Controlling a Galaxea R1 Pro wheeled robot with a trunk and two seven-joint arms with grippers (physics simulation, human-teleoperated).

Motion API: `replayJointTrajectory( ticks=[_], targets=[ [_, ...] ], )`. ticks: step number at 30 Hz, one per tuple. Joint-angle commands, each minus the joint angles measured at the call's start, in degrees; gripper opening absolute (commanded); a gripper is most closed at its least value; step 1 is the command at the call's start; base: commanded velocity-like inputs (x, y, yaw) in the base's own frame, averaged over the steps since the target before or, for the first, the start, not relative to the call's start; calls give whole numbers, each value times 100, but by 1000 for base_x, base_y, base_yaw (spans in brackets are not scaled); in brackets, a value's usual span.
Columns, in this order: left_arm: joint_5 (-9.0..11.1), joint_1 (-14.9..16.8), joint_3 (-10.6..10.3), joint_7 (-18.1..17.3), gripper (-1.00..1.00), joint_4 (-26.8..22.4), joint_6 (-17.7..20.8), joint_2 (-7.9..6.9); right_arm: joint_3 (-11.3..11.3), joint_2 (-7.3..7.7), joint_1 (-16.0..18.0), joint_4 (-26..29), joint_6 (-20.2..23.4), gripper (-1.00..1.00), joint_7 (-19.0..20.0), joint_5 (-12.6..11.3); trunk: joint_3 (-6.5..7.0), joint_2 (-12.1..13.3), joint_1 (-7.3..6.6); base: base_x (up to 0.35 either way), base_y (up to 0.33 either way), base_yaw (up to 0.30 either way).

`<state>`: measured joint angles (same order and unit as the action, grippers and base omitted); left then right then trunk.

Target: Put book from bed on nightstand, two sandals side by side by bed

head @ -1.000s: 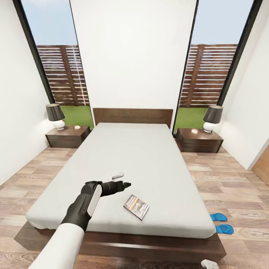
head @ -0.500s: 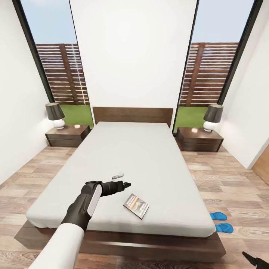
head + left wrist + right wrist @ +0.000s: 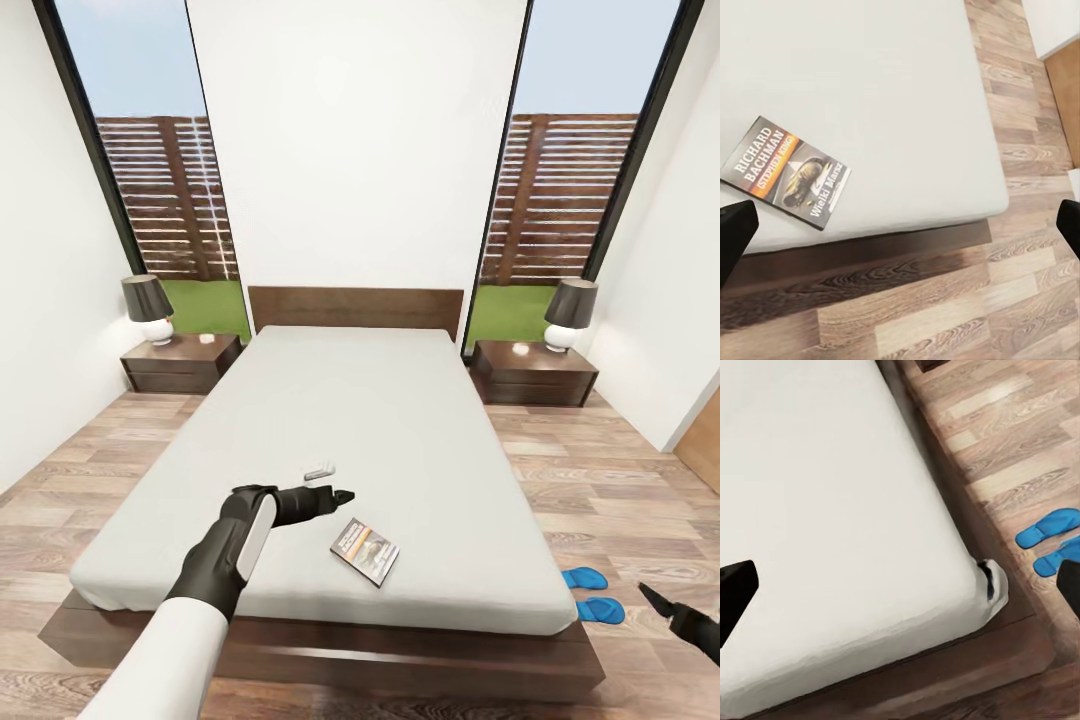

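While the left end effector (image 3: 338,495) hangs over the near part of the bed (image 3: 380,420) with its fingers spread wide and nothing between them, the book (image 3: 365,552) lies flat on the mattress just to its near right, close to the foot edge and apart from the fingers. Its long axis runs slantwise, from far left to near right, so the spread jaws look to need a turn to close across the short side. The left arm is plainly the nearer one; the right end effector (image 3: 668,610) hovers high, above mattress level, at the near right, well off from the book, and the right wrist view shows it wide and empty. The book is thin, with a dark cover, white lettering, an orange band and a picture (image 3: 784,173). The two blue sandals (image 3: 591,593) sit on the floor just beside the bed's near right corner, close together
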<state>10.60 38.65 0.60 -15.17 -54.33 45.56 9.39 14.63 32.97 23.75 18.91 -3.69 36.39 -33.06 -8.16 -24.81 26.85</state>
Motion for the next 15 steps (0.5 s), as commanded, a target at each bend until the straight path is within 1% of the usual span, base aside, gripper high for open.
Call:
replayJointTrajectory(
  ticks=[1, 7, 15],
  targets=[
    [22, 3, 0, -1, 100, -6, 34, 4, 4, 0, 6, 272, 7, 100, 36, -33, -12, -11, 3, 0, 0, 0],
    [24, 2, -7, -3, 100, -6, 34, 40, 9, 6, 7, 1021, 57, 100, 40, -22, -28, -11, 3, 0, 0, 0],
    [25, 2, -7, -3, 100, -2, 32, 47, 21, 9, 7, 1078, 72, 100, 29, -17, -95, -11, 3, 0, 0, 0]
  ],
)
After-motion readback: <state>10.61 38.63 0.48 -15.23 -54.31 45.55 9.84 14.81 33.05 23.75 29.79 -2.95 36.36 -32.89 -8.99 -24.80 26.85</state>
